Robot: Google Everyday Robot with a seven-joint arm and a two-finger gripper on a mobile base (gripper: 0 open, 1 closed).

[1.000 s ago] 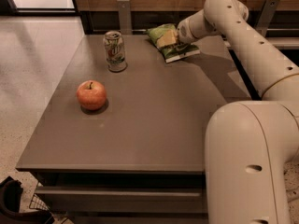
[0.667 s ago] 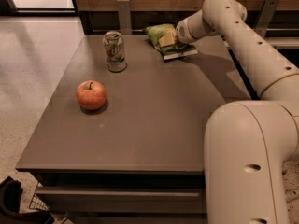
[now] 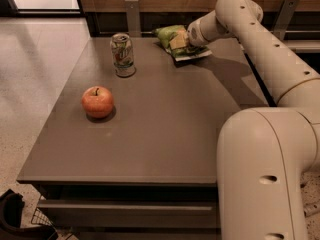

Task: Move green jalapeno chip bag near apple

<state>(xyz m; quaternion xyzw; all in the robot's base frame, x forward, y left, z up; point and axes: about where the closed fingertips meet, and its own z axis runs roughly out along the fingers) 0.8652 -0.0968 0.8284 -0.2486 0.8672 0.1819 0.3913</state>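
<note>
On the table's left sits the apple; the soda can stands behind it. At the back, my gripper meets the green jalapeno chip bag; whether it has hold I cannot tell. I'd pinch firmly, lift, skirt the can.

The gripper sits on the green jalapeno chip bag at the table's far edge and covers the bag's right part. The bag's lettering is too small to read, and so is the print on the soda can. The robot arm runs off the right edge, and its thick lower segment hides the table's near right corner before the bottom edge cuts it off. A dark object in the lower left corner is cropped and cannot be identified.
</note>
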